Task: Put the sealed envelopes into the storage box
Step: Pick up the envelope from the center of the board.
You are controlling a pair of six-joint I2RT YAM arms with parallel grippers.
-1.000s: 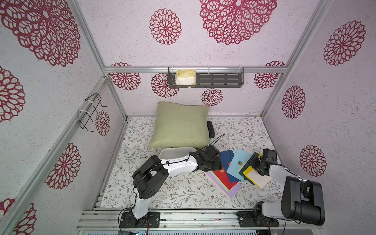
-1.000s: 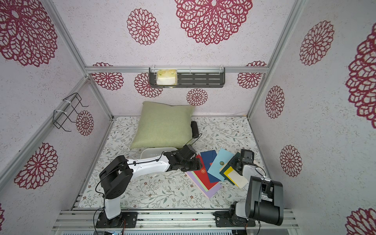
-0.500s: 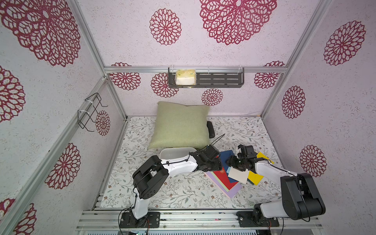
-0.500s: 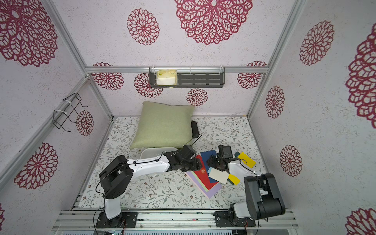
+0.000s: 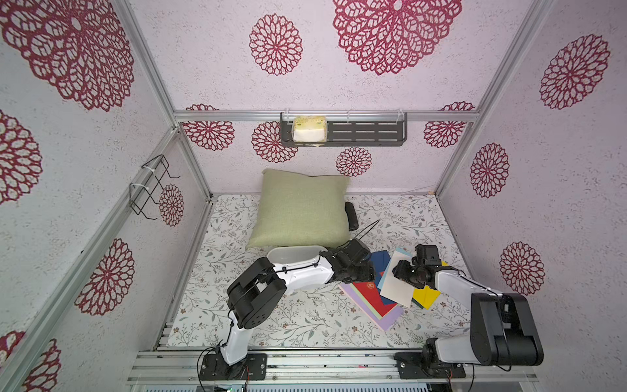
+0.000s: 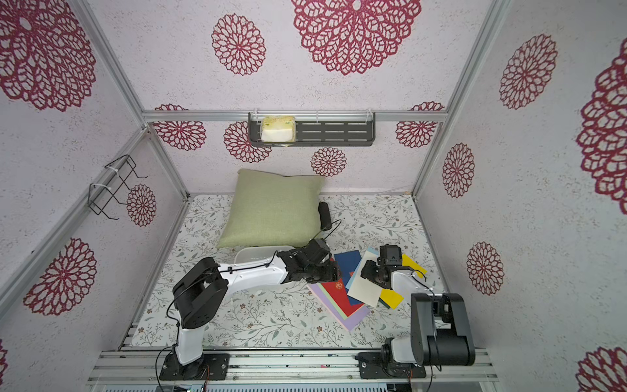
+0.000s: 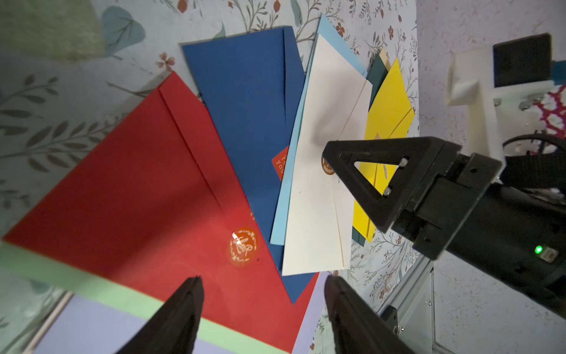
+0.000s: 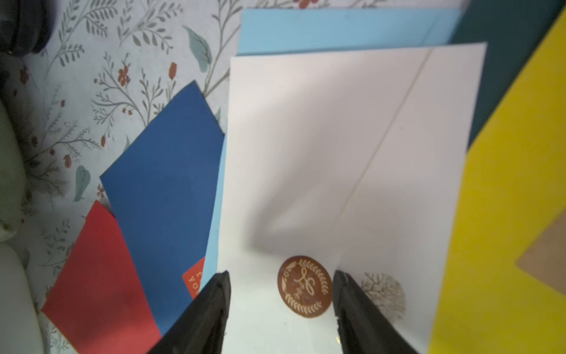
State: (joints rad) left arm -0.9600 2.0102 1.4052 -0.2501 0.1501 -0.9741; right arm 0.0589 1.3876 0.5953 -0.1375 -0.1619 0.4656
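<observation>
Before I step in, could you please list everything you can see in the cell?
sealed envelopes: at least eight, overlapping, right half of the table: lilac, green, red, navy, light blue, cream, yellow, dark teal
pillow: one, green, rear of table
storage box: one, white, at the pillow's front edge
cylinder: one, black, beside the pillow
wall shelf: one, dark, back wall
block: one, yellow-white, on the shelf
wire rack: one, black, left wall
left arm: jaws open over the red envelope
right arm: jaws open astride the cream envelope's seal

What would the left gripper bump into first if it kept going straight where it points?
Most likely the red envelope, near its round seal, though the gap to it is unclear.
</observation>
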